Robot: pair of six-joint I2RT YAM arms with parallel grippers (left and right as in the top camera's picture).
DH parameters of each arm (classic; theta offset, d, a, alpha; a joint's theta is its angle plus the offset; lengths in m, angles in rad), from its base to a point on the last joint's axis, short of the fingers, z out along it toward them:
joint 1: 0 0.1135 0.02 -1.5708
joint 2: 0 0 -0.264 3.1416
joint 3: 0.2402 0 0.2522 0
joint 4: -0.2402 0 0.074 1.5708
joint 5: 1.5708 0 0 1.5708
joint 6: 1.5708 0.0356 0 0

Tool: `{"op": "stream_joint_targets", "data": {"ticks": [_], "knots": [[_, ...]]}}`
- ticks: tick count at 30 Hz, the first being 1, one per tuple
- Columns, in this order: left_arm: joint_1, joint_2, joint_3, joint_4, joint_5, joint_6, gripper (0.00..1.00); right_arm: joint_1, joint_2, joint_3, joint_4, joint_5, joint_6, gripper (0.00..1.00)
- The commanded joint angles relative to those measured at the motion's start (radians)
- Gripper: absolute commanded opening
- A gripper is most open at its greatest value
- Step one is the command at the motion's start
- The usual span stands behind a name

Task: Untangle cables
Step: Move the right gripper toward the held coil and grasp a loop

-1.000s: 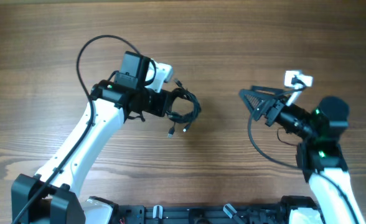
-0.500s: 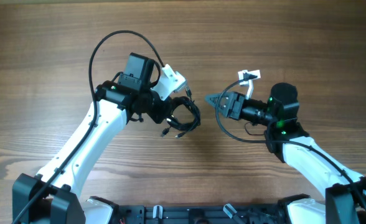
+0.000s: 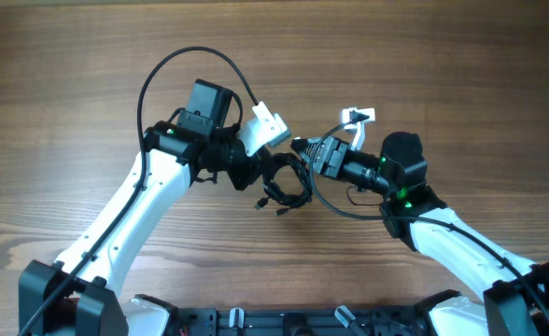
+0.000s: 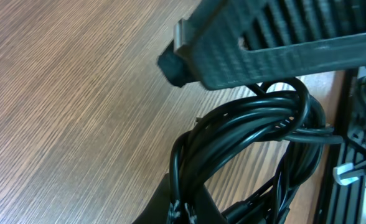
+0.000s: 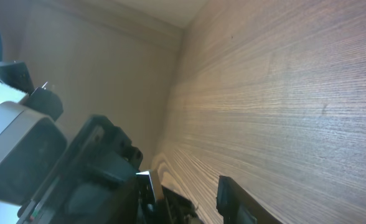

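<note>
The cables (image 3: 288,184) are a bunch of thin black loops with small plug ends hanging below. My left gripper (image 3: 259,170) is shut on the bunch and holds it over the table's middle. In the left wrist view the looped cables (image 4: 251,134) rise from my left gripper's (image 4: 186,124) fingers, with my right gripper's finger above. My right gripper (image 3: 302,149) is open right at the bunch's right side. In the right wrist view its two fingers (image 5: 189,196) stand apart, with a bit of dark cable (image 5: 178,204) just between them and the left arm's body close behind.
The wooden table (image 3: 424,56) lies all around. A thick black arm cable (image 3: 186,58) arcs above the left arm. Another arm cable (image 3: 335,207) loops under the right wrist. The arm bases (image 3: 284,322) line the front edge.
My right arm has swung left from the right side up to the bunch. My left gripper has shifted a little to the right with the cables and turned.
</note>
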Motion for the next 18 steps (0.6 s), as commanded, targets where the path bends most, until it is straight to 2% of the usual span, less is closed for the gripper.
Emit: {"op": "stream_joint_targets", "data": {"ticks": [1, 2, 4, 8, 11, 16, 18], "knots": [[-0.005, -0.008, 0.005, 0.006, 0.079, 0.016, 0.04, 0.004, 0.011, 0.008, 0.008, 0.016, 0.097, 0.17], [-0.005, -0.008, 0.005, 0.008, 0.1, 0.016, 0.04, 0.004, 0.011, 0.008, 0.007, 0.016, 0.116, 0.08], [-0.005, -0.008, 0.005, 0.018, 0.152, 0.014, 0.04, 0.004, 0.011, 0.008, -0.002, 0.016, 0.118, 0.05], [-0.003, -0.008, 0.005, 0.018, 0.157, -0.064, 0.04, 0.004, 0.011, 0.008, -0.128, 0.012, 0.118, 0.05], [-0.003, -0.008, 0.005, 0.045, 0.094, -0.169, 0.04, 0.004, 0.011, 0.008, -0.207, 0.012, 0.117, 0.05], [-0.003, -0.008, 0.005, 0.196, 0.065, -0.367, 0.04, 0.004, 0.011, 0.007, -0.284, 0.011, 0.115, 0.04], [-0.003, -0.008, 0.005, 0.232, 0.042, -0.41, 0.04, 0.004, 0.011, 0.008, -0.285, -0.011, 0.137, 0.05]]}}
